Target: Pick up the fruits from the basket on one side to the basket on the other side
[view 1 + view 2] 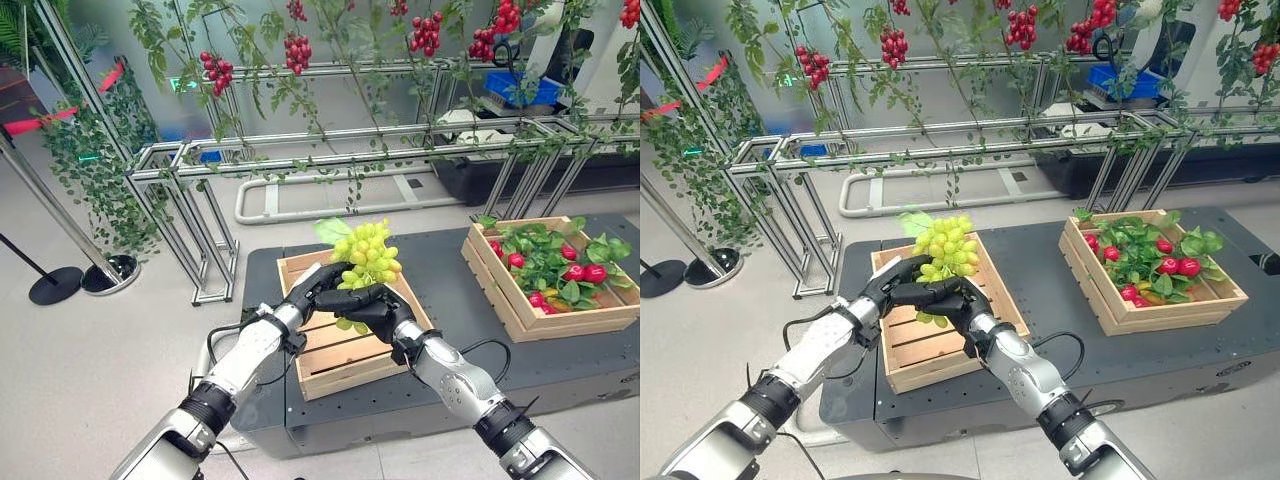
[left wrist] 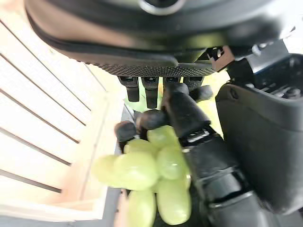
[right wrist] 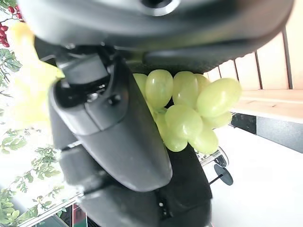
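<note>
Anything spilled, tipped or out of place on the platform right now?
Nothing stands out. Both crates sit upright. Right robot hand holds the green grape bunch above the near crate.

We see two crates on the surface: the near crate to the left, the far crate well apart to the right with fruit and leaves in it. Above the near crate, the grape bunch sits between the left hand and the right hand, only the right hand's fingers curled around it. Behind the surface stands a metal frame hung with vines.
</note>
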Robot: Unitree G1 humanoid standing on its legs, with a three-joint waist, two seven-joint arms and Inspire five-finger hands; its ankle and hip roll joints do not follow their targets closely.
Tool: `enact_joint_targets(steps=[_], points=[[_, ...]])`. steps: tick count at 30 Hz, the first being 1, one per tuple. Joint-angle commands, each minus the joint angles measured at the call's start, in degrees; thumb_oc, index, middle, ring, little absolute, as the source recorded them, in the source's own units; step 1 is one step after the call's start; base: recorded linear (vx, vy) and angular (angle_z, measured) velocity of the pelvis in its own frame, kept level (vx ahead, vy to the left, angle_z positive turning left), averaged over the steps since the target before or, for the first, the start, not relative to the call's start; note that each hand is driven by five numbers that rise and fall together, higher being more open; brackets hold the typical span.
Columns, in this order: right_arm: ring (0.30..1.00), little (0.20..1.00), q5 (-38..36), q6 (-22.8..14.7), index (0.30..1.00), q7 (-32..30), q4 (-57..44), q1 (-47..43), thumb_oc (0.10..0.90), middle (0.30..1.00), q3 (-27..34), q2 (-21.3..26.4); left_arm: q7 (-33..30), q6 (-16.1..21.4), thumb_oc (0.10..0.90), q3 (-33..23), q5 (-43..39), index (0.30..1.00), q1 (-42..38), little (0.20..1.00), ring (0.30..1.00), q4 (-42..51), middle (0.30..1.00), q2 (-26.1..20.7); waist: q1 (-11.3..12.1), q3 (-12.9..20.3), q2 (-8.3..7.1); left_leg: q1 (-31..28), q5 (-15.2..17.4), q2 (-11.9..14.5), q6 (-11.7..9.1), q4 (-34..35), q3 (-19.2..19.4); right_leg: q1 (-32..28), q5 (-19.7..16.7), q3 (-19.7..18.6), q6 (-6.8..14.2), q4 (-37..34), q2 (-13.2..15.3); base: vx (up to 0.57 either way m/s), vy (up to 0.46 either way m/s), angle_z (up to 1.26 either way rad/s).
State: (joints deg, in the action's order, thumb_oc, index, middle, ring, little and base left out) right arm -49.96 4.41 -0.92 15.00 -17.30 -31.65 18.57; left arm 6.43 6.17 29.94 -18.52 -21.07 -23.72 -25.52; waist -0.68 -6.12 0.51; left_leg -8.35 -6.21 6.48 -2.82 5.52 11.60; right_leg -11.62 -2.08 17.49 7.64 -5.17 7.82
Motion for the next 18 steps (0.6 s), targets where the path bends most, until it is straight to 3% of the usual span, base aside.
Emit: enact_joint_targets(steps=[1, 18], points=[[0.300, 0.300, -0.9, -10.8, 0.300, 1.0, -4.4, -5.1, 0.400, 0.300, 6.6, -3.6, -2.6, 5.1, 0.800, -3.3, 3.6, 0.900, -7.7, 0.900, 0.900, -4.7, 0.900, -0.3, 0.5, 3.6, -0.47, -2.7, 8.4, 2.3, -1.2, -0.5, 0.3, -1.3, 3.6, 2.2, -0.7, 0.2, 3.0, 0.00, 0.000, 0.00], [0.300, 0.300, -1.1, -10.5, 0.300, 1.8, -4.1, -3.8, 0.400, 0.300, 8.2, -2.2, -5.2, 6.7, 0.800, -5.0, 9.1, 0.900, -7.4, 0.900, 0.900, -7.1, 0.900, -4.8, 0.6, 3.5, -0.24, -2.4, 8.2, 2.3, -1.3, -0.5, 0.4, -1.0, 3.5, 2.2, -0.5, 0.2, 3.1, 0.00, 0.000, 0.00]])
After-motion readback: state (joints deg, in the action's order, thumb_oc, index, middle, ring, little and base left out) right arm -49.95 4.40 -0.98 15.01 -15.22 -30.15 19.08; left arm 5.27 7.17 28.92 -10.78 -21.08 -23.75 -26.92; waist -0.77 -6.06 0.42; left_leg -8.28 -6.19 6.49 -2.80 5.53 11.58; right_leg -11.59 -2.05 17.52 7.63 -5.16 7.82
